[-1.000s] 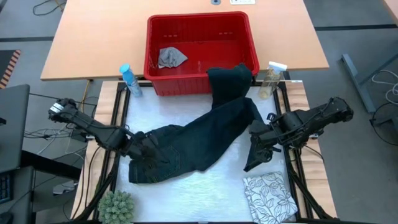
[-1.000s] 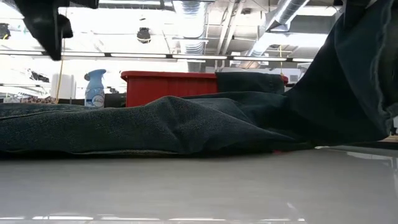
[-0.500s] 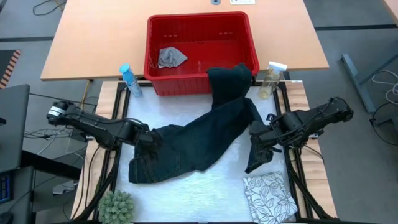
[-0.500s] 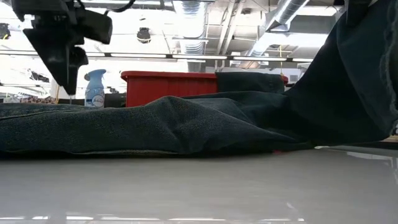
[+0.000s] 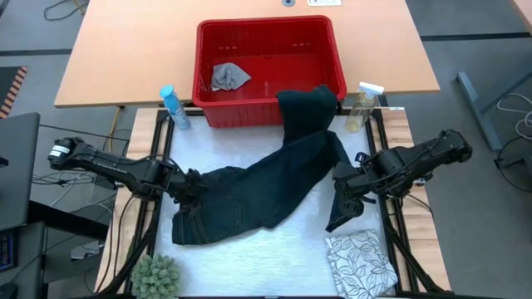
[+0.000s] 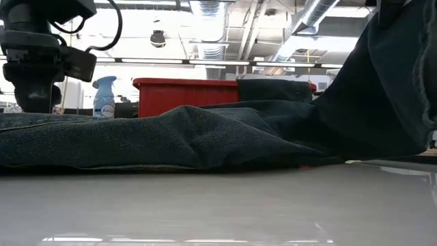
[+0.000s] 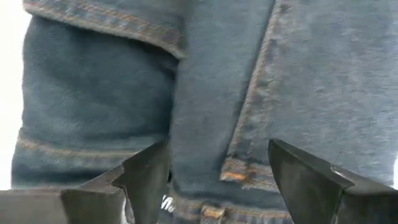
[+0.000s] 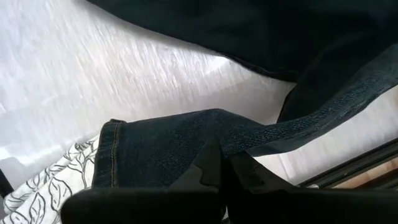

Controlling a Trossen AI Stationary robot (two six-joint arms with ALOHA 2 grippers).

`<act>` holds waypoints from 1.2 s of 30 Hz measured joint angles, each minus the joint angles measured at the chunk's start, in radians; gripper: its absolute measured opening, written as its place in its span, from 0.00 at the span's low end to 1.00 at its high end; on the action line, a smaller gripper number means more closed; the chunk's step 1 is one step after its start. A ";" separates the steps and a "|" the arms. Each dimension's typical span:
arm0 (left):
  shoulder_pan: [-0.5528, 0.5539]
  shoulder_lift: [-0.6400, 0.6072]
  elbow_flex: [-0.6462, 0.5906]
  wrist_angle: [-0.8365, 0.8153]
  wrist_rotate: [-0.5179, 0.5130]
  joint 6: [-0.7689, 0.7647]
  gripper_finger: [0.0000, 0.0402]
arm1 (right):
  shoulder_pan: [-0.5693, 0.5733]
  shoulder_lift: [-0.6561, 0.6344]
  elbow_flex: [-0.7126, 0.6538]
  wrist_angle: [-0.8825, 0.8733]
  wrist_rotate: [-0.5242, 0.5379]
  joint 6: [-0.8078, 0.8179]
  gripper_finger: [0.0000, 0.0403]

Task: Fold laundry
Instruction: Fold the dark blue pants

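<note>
A lab or workshop: exposed ceiling ducts (image 6: 311, 17), strip lights, wooden worktable (image 5: 125, 50).

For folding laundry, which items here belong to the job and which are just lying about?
Part of the job:
jeans
leaf-print cloth
small grey cloth

Lying about:
red basket
blue spray bottle
clear spray bottle
green plant

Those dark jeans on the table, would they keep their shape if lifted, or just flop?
Probably flop: the jeans sag where the right gripper's fingers pinch a leg. They drape limply over the red basket rim. The thick denim seams hint they are fairly heavy.
</note>
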 joint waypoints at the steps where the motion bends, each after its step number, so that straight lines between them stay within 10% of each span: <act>1: -0.003 0.000 -0.004 0.013 -0.002 0.004 0.65 | 0.000 0.000 0.000 0.000 0.000 0.000 0.05; 10: -0.008 0.008 -0.076 0.025 -0.016 0.000 0.65 | 0.000 0.000 0.000 0.037 -0.019 -0.001 0.05; 18: -0.008 0.007 -0.175 0.188 0.207 0.001 0.62 | -0.004 0.000 0.000 0.041 -0.020 -0.027 0.05; 29: -0.008 0.000 -0.178 0.181 0.264 -0.162 0.05 | -0.004 0.000 0.000 0.034 0.003 0.005 0.05; 36: -0.009 0.001 0.005 0.053 0.174 -0.289 0.01 | -0.004 0.000 0.000 -0.038 0.092 0.159 0.05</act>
